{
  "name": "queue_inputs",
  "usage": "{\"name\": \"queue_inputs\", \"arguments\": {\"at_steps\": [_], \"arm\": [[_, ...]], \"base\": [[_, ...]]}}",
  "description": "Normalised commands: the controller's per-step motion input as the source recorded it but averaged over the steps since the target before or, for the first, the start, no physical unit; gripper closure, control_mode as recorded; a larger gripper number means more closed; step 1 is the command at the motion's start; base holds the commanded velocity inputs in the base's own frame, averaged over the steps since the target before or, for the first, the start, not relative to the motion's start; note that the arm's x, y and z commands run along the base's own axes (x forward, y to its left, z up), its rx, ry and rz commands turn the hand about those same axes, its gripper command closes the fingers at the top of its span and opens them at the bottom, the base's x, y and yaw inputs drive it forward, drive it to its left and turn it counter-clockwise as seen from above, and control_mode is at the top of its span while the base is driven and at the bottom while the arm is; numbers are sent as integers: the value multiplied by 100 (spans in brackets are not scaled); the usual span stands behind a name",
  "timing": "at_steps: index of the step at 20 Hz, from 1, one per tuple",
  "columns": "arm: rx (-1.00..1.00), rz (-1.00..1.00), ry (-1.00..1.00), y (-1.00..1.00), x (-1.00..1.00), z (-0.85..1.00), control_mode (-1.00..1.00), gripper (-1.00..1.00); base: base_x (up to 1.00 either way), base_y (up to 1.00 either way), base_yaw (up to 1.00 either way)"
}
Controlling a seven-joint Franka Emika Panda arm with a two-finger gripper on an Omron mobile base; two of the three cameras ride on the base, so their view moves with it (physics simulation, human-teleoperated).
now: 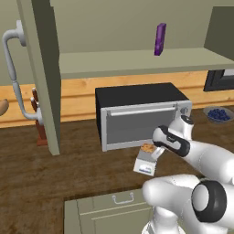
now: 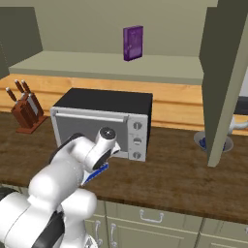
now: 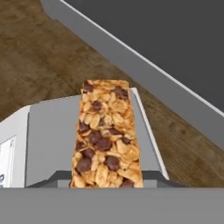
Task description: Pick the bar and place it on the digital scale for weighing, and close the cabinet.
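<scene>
One bar (image 3: 106, 135) is in the scene, tan and speckled with dark chips, and the gripper (image 1: 153, 151) is clenched on its near end; the far end points toward the toaster oven (image 1: 141, 116). From the hand camera the bar lies lengthwise over the grey top of the one digital scale (image 3: 50, 135), but I cannot tell if it touches the top or is just above it. The scale stands on the wooden counter (image 1: 55, 183) just in front of the toaster oven, below its door, with its display strip on the edge away from the oven. One toaster oven is on the counter, silver in front and black on top. Above the toaster oven is the cabinet (image 1: 137, 61), open, with one purple box (image 1: 160, 39) upright on its shelf. Two cabinet doors stand open, one left of the toaster oven (image 1: 43, 73) with a long curved handle (image 1: 13, 75), one to its right (image 2: 225, 77). One knife block (image 2: 26, 114) stands left of the toaster oven, and one bowl (image 1: 218, 114) with blue things stands to its right.
</scene>
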Motion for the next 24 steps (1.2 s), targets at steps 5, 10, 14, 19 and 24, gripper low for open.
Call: {"name": "queue_inputs", "arguments": {"at_steps": [5,10,14,19,24], "arm": [[0,0,0,6,0,-47,-100,-100],[-1,0,0,28,-20,-21,-100,-100],[-1,0,0,34,-43,2,-100,-100],[-2,-2,-12,5,-60,25,-100,-100],[-4,-3,-33,-1,-65,63,-100,-100]], "base": [[0,0,0],[0,0,0],[0,0,0],[0,0,0],[0,0,0]]}}
